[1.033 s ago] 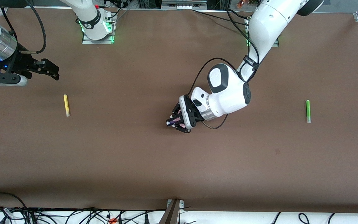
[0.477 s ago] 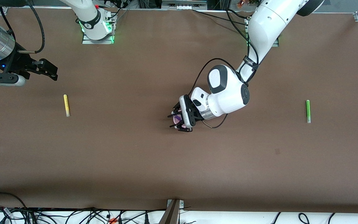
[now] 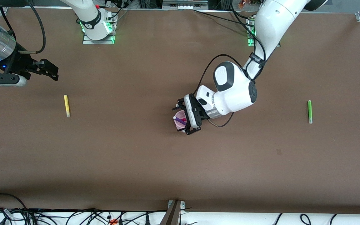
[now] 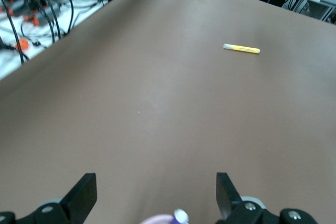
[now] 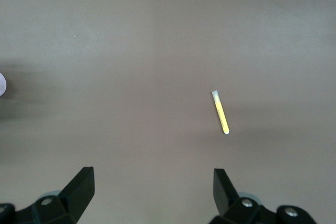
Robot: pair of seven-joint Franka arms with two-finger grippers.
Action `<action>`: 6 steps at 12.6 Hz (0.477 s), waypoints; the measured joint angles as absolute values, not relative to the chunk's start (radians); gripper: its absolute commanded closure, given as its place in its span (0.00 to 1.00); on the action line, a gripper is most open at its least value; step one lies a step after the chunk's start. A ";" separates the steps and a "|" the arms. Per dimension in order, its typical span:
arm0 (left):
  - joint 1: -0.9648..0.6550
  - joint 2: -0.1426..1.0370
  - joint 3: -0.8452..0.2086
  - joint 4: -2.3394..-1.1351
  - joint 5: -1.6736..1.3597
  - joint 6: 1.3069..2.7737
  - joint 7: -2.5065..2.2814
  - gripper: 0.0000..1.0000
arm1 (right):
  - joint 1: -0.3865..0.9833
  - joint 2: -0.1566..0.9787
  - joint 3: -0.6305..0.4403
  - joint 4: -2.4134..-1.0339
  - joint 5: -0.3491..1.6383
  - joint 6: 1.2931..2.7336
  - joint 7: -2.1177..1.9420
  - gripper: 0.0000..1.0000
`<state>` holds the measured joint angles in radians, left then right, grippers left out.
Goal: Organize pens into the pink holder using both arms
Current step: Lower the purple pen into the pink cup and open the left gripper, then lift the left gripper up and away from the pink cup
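The pink holder (image 3: 180, 124) stands at mid-table. The dark purple pen (image 3: 178, 119) leans inside it, pale tip up, and a magenta bit shows beside it in the cup. My left gripper (image 3: 179, 119) hangs open just over the holder, holding nothing. In the left wrist view the holder's rim (image 4: 157, 219) and the purple pen's tip (image 4: 181, 216) show between the open fingers of that gripper (image 4: 156, 184). The yellow pen (image 3: 66, 105) lies toward the right arm's end, the green pen (image 3: 309, 111) toward the left arm's end. My right gripper (image 3: 52, 71) waits open over the table near the yellow pen (image 5: 220, 112).
Brown table surface (image 3: 120, 162) all around. Cables (image 3: 73, 217) lie along the table edge nearest the front camera. The yellow pen also shows in the left wrist view (image 4: 241, 49).
My left gripper opened and let go of the purple pen, which now stands in the holder. The gripper drew back slightly toward its base. The right gripper barely moved.
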<state>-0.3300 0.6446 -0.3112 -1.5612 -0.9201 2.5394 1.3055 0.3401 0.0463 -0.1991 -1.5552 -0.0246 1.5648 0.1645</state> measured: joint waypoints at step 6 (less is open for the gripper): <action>-0.259 0.495 -0.280 -1.669 -0.722 2.229 0.951 0.00 | 0.343 0.047 -0.198 -1.555 -0.025 1.561 0.164 0.00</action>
